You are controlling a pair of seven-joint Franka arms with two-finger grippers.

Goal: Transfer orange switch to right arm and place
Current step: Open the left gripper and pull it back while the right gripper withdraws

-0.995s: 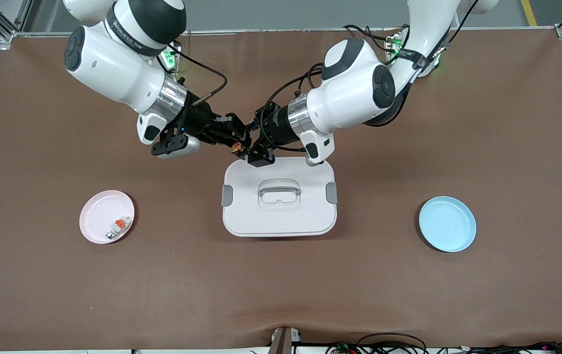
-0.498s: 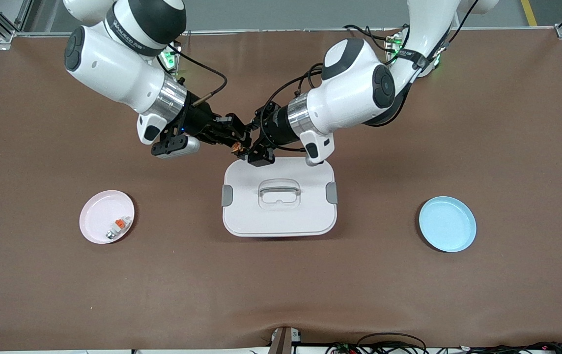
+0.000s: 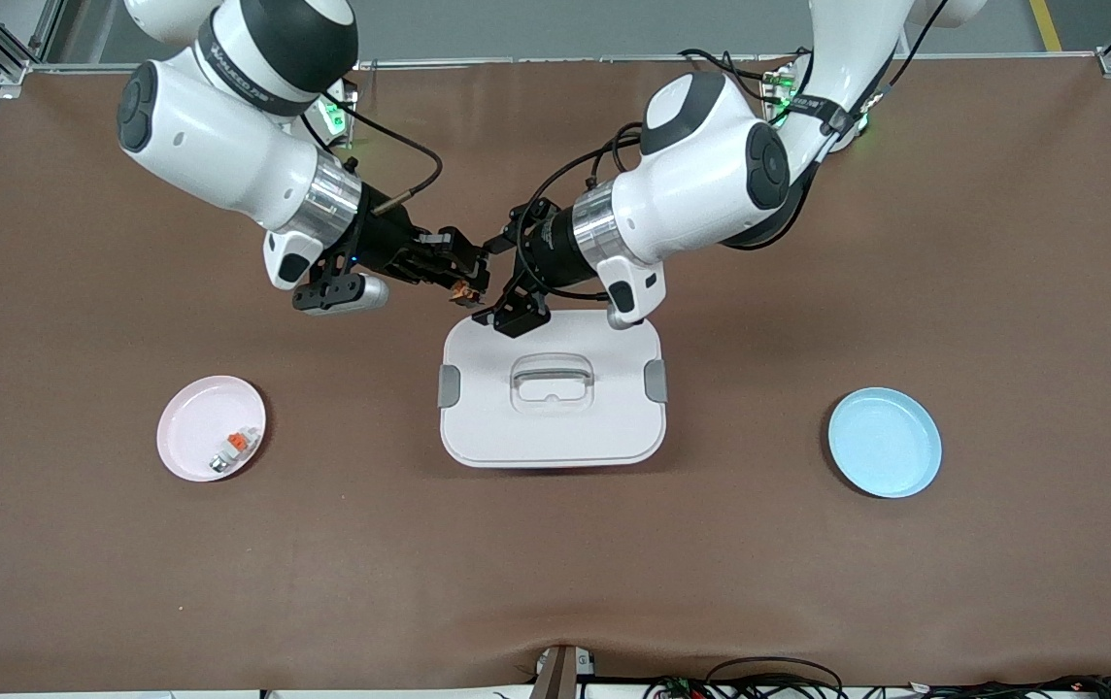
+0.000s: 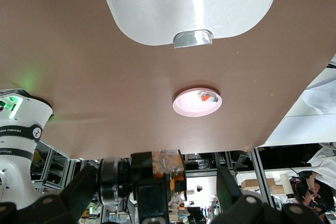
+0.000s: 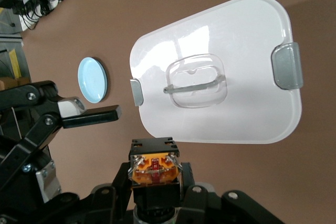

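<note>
Just above the upper edge of the white lidded box [image 3: 552, 388], near the centre of the front view, the right gripper [image 3: 463, 282] pinches the orange switch [image 3: 464, 289] between its 2 closed fingers. In the right wrist view the switch [image 5: 155, 164] sits low in the frame, black body around an orange centre, gripped on both sides and held in the air. The left gripper [image 3: 505, 282] hangs right beside it with its jaws spread wide and nothing between them; 1 finger [image 5: 89, 117] juts in at mid-left of the right wrist view, apart from the switch. In the left wrist view the switch [image 4: 167, 162] shows at the bottom centre in the right arm's grip, with the left fingers [image 4: 79, 187] standing clear on either side.

The right arm [image 3: 225, 155] comes in from the upper left of the front view, the left arm [image 3: 711, 184] from the upper right.

The box lies on the brown table [image 3: 555, 582], its clear handle [image 3: 553, 373] in the middle of the lid. At lower left of the front view a pink plate [image 3: 198, 416] carries a small grey-white part [image 3: 233, 449] with an orange piece. At lower right lies a blue plate [image 3: 884, 442].
</note>
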